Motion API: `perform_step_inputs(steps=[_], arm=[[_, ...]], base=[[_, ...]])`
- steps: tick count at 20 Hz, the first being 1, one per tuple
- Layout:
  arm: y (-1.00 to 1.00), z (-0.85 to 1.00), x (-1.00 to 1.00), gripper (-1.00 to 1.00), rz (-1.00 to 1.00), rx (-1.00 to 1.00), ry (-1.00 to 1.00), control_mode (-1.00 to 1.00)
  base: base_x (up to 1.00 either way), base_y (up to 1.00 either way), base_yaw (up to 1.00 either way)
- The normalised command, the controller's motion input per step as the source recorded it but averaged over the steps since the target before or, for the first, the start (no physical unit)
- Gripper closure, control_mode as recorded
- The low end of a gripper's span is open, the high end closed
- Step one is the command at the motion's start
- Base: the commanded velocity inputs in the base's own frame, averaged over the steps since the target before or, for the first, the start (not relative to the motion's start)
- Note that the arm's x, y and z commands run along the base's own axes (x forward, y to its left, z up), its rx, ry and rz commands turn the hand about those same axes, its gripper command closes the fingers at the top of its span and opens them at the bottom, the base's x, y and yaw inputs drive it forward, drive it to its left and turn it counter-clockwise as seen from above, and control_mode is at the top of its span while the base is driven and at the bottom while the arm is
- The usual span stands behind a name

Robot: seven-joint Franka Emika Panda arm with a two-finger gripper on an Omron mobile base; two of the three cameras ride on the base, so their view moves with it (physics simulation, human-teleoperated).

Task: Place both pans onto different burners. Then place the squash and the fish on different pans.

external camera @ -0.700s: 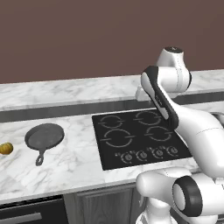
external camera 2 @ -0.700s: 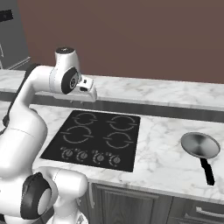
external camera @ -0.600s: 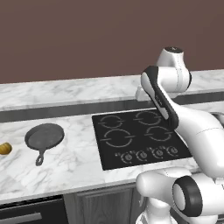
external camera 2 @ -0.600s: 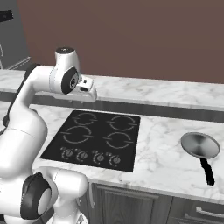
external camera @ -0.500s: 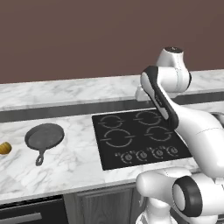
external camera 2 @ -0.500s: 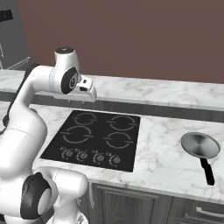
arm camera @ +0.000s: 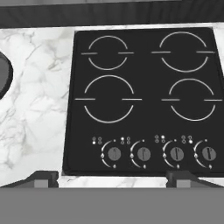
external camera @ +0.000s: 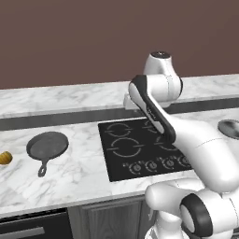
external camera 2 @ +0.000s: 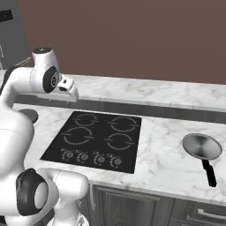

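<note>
The dark grey skillet (external camera: 48, 144) lies on the marble counter left of the black cooktop (external camera: 135, 147), handle toward the front. Its rim shows at the left edge of the hand view (arm camera: 3, 74). The silver pan (external camera 2: 202, 146) with its black handle rests on the counter right of the cooktop. The squash (external camera: 4, 158), a small yellow-orange lump, sits at the far left. The four burners (arm camera: 108, 98) are bare. My gripper (arm camera: 111, 177) hangs open high over the cooktop's back edge, holding nothing; its hand (external camera 2: 69, 90) is seen from the right. The fish is out of view.
A row of knobs (arm camera: 143, 153) runs along the cooktop's front edge. A dark strip (external camera 2: 176, 112) crosses the counter behind the cooktop, before the brown wall. Marble counter (external camera 2: 159, 154) lies between the cooktop and the silver pan.
</note>
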Motion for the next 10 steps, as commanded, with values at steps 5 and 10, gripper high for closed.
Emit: perform_step_inputs(steps=[5, 10], arm=[[0.79, -0.02, -0.07, -1.00, -0.06, 0.00, 0.01, -1.00], [0.78, -0.19, -0.11, -1.00, -0.05, 0.01, 0.03, -1.00]], base=[[0.00, 0.00, 0.00], [0.00, 0.00, 0.00]])
